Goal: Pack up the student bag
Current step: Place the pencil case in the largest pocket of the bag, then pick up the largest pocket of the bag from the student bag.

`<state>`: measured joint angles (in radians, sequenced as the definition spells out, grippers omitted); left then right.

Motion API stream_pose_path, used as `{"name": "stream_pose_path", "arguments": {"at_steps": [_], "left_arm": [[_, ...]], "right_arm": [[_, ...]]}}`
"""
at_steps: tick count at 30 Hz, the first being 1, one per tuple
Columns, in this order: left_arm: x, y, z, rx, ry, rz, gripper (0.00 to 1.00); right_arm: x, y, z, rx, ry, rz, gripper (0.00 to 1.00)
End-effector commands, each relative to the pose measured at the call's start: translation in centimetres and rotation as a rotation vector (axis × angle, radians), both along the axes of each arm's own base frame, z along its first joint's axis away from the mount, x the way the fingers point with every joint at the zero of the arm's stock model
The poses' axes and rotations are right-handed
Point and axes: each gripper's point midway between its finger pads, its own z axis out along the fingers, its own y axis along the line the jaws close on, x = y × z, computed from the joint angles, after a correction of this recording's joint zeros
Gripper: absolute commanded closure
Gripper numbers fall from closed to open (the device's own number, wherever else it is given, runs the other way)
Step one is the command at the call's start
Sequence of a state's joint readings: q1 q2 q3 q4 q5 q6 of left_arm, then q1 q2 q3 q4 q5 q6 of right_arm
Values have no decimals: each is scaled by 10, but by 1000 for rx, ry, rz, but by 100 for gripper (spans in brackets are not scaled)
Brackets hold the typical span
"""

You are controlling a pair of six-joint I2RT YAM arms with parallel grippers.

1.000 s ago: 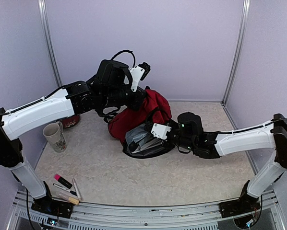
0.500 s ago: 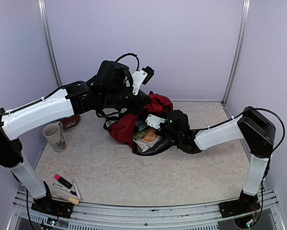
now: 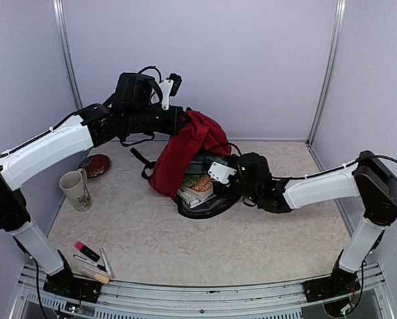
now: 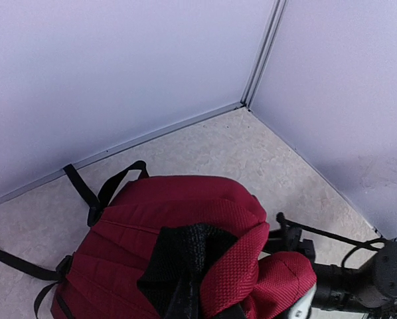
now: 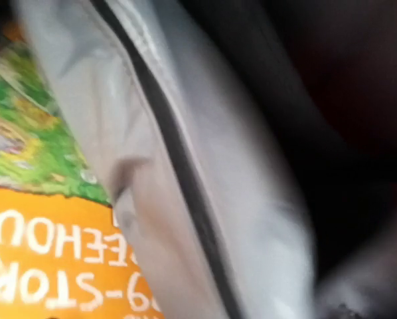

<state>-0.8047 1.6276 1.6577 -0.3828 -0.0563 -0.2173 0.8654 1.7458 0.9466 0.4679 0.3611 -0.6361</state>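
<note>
The student bag (image 3: 185, 149) is a dark red backpack lying in the middle of the table with its top pulled up. My left gripper (image 3: 180, 126) is shut on the gathered fabric at the bag's top (image 4: 178, 206) and holds it raised. Below, the bag's mouth gapes and shows books (image 3: 200, 186), one with an orange and green cover (image 5: 32, 219). My right gripper (image 3: 212, 174) reaches into that mouth from the right. Its fingers are hidden. The right wrist view shows only blurred grey lining (image 5: 185, 166) and the book cover.
A mug (image 3: 75, 189) and a dark red dish (image 3: 95, 165) stand at the left. Pens and markers (image 3: 92, 259) lie near the front left edge. Black bag straps (image 4: 99, 193) trail on the table to the left of the bag. Walls close the back and sides.
My left gripper has lifted the bag's top up and to the left, opening the mouth over the books. My right wrist has pushed further into the opening.
</note>
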Motion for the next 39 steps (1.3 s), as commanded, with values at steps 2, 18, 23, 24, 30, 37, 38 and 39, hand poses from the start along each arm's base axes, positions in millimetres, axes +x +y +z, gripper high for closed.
{"name": "stream_pose_path", "arguments": {"at_steps": [2,18,23,24,30,37,38,39], "left_arm": [[-2,20,105,-260,-177,65,100],[-7,20,108,-248,-185,55,100],[-14,19,107,-225,-192,49,100],[-16,19,108,-223,-196,47,100],[-21,16,108,-213,-206,33,100],[-24,19,109,-180,-217,41,100],[-22,27,111,-159,-229,78,100],[-19,37,114,-136,-244,120,100]], "right_arm": [[-70,18,60,186,165,235,0],[-67,-57,-22,635,782,112,0],[-52,-49,-44,615,819,131,0],[-51,-46,-46,614,826,145,0],[-45,-33,-62,596,834,208,2],[-81,-3,-25,652,985,524,100],[-91,-2,-7,673,986,579,100],[-101,-2,13,695,988,635,100]]}}
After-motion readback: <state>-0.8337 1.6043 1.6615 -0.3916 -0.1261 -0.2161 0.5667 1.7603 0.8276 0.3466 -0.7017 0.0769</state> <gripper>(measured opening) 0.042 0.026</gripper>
